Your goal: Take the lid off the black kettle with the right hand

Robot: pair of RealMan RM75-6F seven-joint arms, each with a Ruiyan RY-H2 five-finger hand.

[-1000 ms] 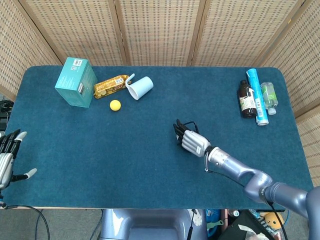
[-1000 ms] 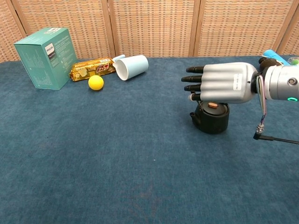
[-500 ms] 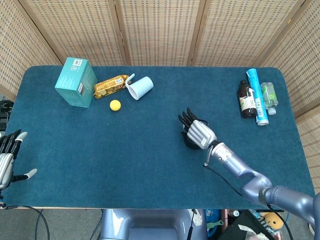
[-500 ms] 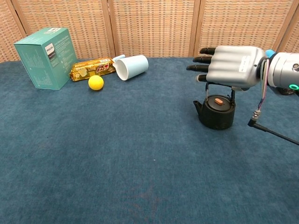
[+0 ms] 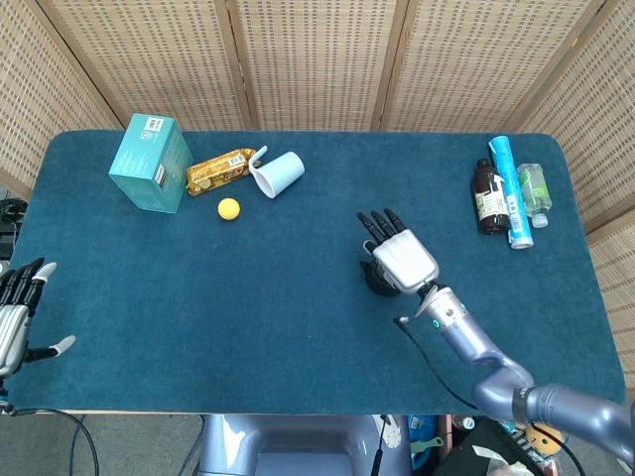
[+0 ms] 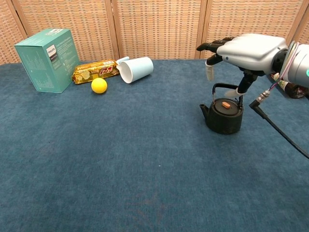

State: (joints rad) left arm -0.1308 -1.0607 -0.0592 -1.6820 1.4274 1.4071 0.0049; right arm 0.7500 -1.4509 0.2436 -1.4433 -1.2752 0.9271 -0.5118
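Observation:
The black kettle point(image 6: 223, 117) stands upright on the blue table, its spout pointing left and its wire handle raised. Its lid point(image 6: 226, 106), with a small brown knob, sits on the kettle. My right hand point(image 6: 248, 49) hovers palm down just above the kettle with its fingers spread and empty. From the head view the right hand point(image 5: 401, 256) covers most of the kettle point(image 5: 377, 283). My left hand point(image 5: 18, 315) hovers at the table's near left edge, fingers apart and holding nothing.
At the back left stand a teal box point(image 5: 151, 163), a gold snack packet point(image 5: 219, 171), a tipped light-blue cup point(image 5: 278, 175) and a yellow ball point(image 5: 229, 208). Bottles and a blue tube point(image 5: 510, 191) lie at the back right. A black cable point(image 6: 280, 133) trails from my right wrist.
My right hand rose from in front of the kettle to above it and turned palm down, uncovering the kettle and lid in the chest view. The left hand stayed still.

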